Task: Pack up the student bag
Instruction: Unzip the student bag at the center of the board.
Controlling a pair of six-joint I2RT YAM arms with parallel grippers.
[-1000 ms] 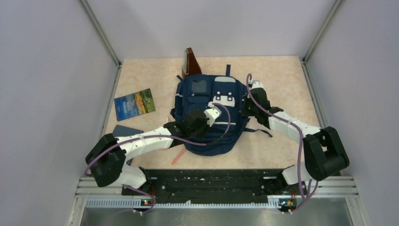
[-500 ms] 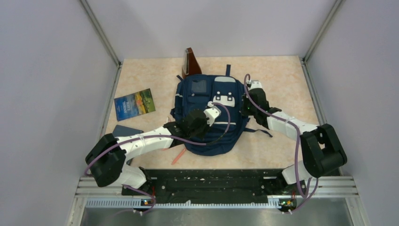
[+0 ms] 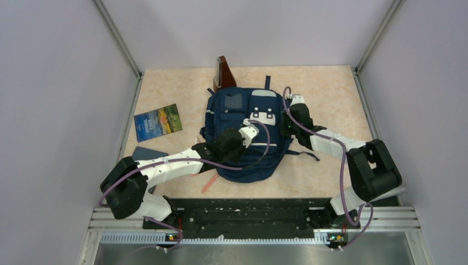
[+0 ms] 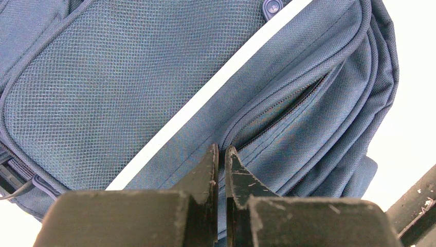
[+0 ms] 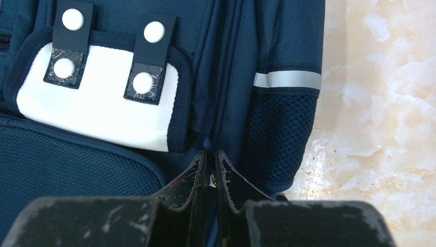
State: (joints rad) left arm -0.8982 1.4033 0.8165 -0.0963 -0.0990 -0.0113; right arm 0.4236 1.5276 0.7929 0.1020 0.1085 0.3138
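**A:** What did the overhead view give you that the wrist cameras didn't?

**B:** The whole layout. One student bag (image 3: 248,171) lay flat in the middle of the table (image 3: 331,88), front up, with both arms reaching onto it. The left gripper (image 3: 249,132) was on its centre and the right gripper (image 3: 288,126) at its right edge. Around it were one picture-covered book (image 3: 158,122) and one flat dark blue item (image 3: 148,152) on the left. One brown object (image 3: 222,72) stood behind the bag, and one thin orange stick (image 3: 208,185) lay near its front edge.

**A:** And the jaws?

**B:** Only the wrist views showed them. The left gripper (image 4: 220,149) was closed to a sliver, tips against a zip seam beside the white stripe (image 4: 205,100). The right gripper (image 5: 208,154) was nearly together too, at the seam between the white patch (image 5: 97,110) and the mesh side pocket (image 5: 277,134). I couldn't tell whether either pinched anything.

**A:** Any small counts?

**B:** Two black tabs on that patch, four white snaps, and one reflective band (image 5: 287,80).
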